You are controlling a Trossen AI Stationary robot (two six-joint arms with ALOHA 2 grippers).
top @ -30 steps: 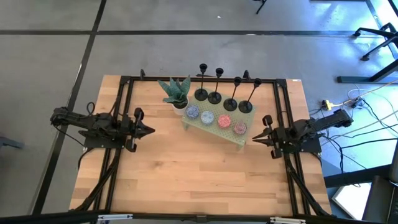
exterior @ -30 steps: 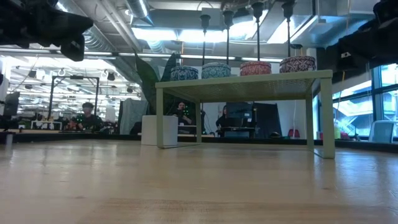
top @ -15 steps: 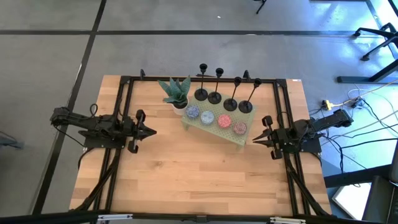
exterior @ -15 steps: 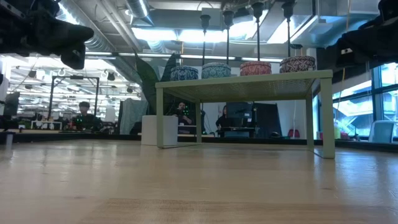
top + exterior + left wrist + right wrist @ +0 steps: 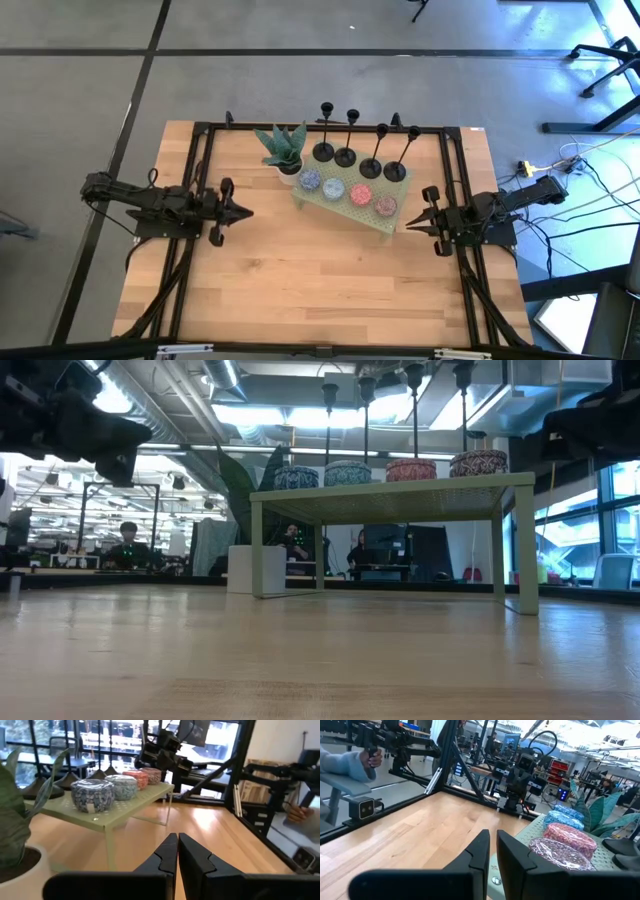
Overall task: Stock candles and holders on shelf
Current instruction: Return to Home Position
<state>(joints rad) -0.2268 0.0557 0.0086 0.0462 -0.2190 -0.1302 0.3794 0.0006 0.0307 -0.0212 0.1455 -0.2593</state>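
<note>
Left gripper (image 5: 240, 211) and right gripper (image 5: 412, 222) are empty, the left's fingers pressed together, the right's slightly apart, flanking the shelf (image 5: 347, 207). The candles (image 5: 333, 187) and holders (image 5: 345, 157) stand on it between them. Best to pull each arm straight back, away from the shelf.

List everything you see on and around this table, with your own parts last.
blue-grey candles: two, speckled, left half of the front row on the shelf
pink-red candles: two, speckled, right half of that front row
holders: four, black, in a row behind the candles on the shelf
shelf: one, pale green, far middle of the table
plant: one, green in a white pot, on the table at the shelf's left end
table: one, light wood
person's hand: one, pale sleeve, beyond the table
left pincer: black, shut, above the table's left side
right pincer: black, nearly shut, by the shelf's right end
</note>
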